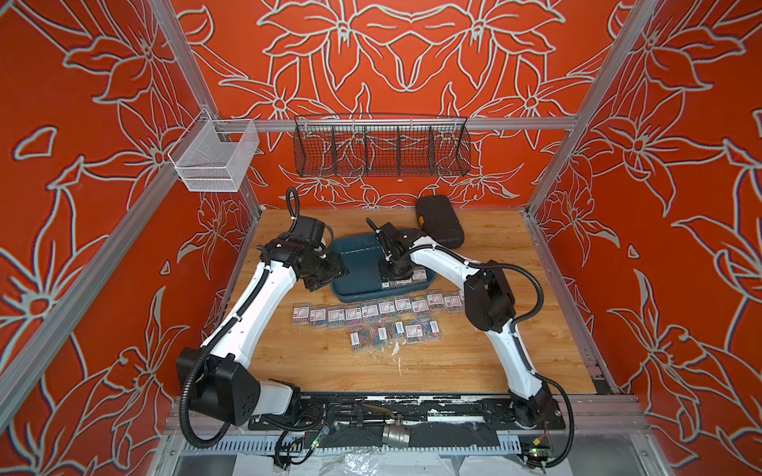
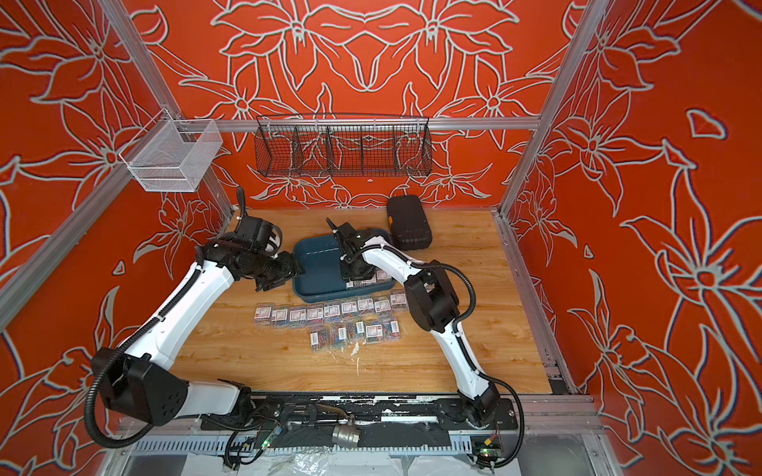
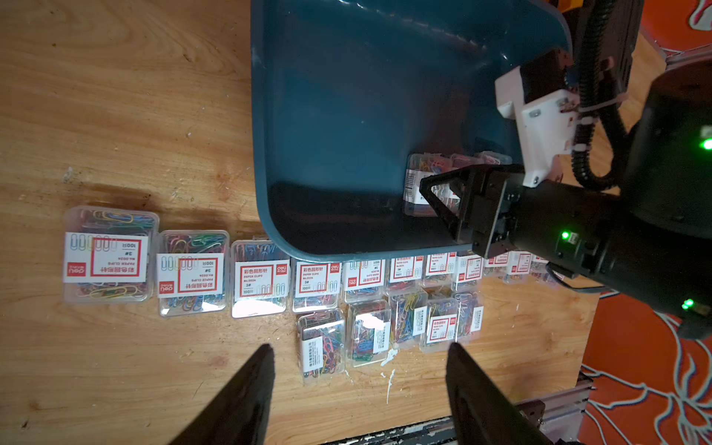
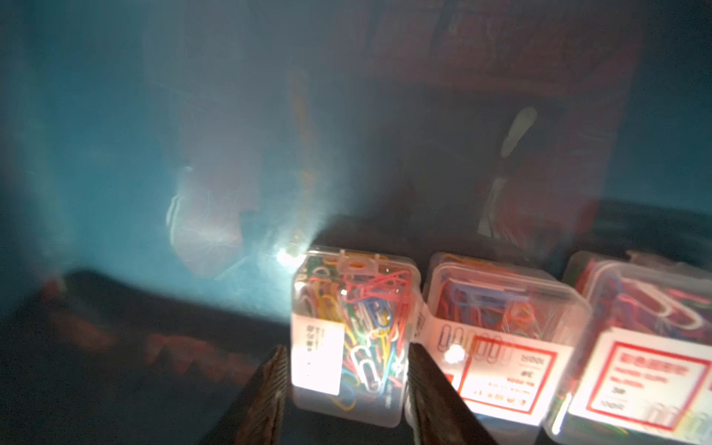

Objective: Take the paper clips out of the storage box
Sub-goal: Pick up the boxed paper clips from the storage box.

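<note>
Grippers: right gripper (image 4: 346, 348) straddles one box of paper clips (image 4: 348, 308) inside storage box (image 4: 96, 173), pinch cannot be told; left gripper (image 3: 360, 346) spread, empty, further paper clips just ahead.

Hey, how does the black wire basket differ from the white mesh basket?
The black wire basket is long, coarse-gridded and split by dividers; the white mesh basket is shorter, fine-meshed and undivided. The black one hangs on the back rail, the white one at the left corner. Both hang above the table.
</note>
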Robot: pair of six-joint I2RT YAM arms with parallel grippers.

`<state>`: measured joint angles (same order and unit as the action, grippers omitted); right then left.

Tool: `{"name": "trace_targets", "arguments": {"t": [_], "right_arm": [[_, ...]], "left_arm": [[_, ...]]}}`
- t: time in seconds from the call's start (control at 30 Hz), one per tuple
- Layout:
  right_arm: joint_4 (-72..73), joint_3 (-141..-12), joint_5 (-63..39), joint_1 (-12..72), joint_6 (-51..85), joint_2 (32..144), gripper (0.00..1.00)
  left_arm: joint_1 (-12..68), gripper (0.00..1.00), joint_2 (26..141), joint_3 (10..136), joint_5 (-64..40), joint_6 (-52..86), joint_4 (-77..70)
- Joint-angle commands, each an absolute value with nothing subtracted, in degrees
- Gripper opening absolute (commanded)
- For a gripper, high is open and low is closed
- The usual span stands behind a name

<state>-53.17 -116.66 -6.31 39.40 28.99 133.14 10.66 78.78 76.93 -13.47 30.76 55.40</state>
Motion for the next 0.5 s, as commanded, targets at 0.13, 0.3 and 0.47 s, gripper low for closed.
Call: {"name": "trace_targets", "arguments": {"t": [0.13,0.3,0.47], "right_arm": [[-56.1,-118.7,-5.5,39.7,29.1,135.9,0.52],[-56.4,-119.9,-5.6,39.8,28.3,137.3,0.53],[-58.1,-121.3,-3.5,40.2,27.6,138.8,0.58]], "left_arm": [[10.1,0.69,80.2,78.5,-14.9,30.1,55.6],[9.9,0.69,80.9,78.5,-15.4,30.4,54.8],[9.8,0.68,81.7,79.2,-15.8,30.5,54.3]]}}
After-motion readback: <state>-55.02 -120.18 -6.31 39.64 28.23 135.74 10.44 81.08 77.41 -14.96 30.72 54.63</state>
